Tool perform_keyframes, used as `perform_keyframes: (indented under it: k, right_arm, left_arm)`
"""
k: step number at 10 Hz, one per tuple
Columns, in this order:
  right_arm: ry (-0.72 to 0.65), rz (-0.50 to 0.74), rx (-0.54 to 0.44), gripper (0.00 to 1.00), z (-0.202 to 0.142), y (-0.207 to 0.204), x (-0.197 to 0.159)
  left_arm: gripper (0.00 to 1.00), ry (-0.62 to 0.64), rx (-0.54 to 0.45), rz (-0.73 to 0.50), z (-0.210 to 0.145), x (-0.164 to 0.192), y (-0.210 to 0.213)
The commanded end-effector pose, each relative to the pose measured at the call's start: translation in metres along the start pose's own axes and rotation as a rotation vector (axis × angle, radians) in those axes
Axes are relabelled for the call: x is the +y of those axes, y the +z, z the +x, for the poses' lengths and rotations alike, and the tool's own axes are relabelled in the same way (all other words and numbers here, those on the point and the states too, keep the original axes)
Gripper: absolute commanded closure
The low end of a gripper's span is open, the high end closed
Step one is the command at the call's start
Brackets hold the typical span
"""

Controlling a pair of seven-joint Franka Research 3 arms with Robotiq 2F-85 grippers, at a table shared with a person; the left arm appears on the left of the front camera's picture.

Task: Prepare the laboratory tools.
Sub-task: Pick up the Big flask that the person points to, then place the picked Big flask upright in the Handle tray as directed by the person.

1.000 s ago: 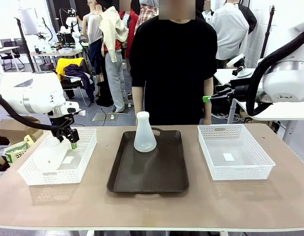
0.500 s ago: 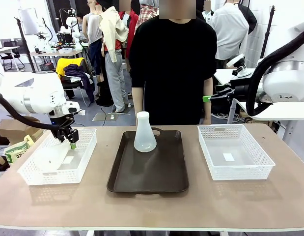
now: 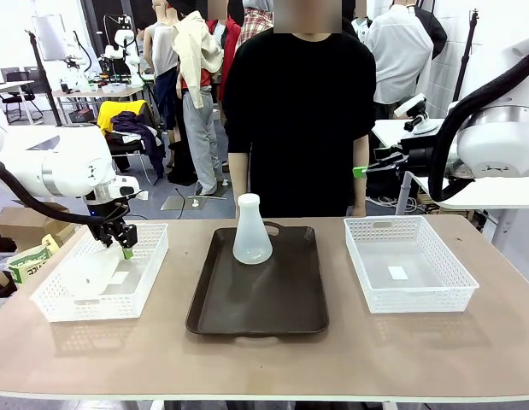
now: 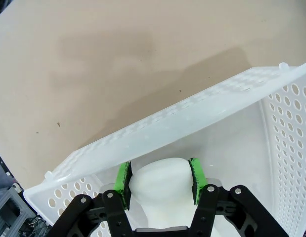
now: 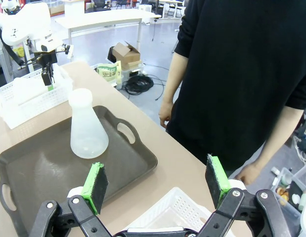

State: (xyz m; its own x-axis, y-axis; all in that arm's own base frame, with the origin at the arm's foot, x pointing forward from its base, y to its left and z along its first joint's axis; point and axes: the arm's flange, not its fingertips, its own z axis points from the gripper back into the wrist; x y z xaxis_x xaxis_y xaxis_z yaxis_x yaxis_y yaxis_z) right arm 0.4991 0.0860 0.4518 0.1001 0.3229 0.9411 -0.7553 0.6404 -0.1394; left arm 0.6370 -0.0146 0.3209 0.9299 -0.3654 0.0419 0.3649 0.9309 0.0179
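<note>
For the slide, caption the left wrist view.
Left gripper shut on the neck of a frosted flask lying inside the white basket.

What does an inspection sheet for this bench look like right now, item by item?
Surface: tan table, bare at the front.
Job's things: one flask upright on the brown tray; second flask lying in the left basket.
Clutter: right basket, a small white slip inside.
Grippers: left gripper shut on the second flask's neck; right gripper open, raised above the table.
Cables: black hose on each arm.
Surroundings: person at the far side; other people behind.
</note>
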Motion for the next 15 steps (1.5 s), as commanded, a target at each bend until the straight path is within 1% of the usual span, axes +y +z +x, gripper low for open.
perform_keyframes:
  k: [1,13,14,15]
  right_arm:
    - [-0.010,-0.001,0.015,0.00,0.001,0.000,0.001]
    - [-0.010,-0.001,0.015,0.00,0.001,0.000,0.001]
    - [-0.010,-0.001,0.015,0.00,0.001,0.000,0.001]
    - [-0.010,-0.001,0.015,0.00,0.001,0.000,0.001]
  left_arm:
    - [1.00,-0.012,-0.003,0.002,-0.001,0.000,0.000]
    - [1.00,0.000,0.000,0.000,0.000,0.000,0.000]
    - [1.00,-0.035,-0.029,-0.012,-0.001,-0.014,0.012]
    - [1.00,-0.039,-0.045,-0.033,-0.002,-0.024,0.022]
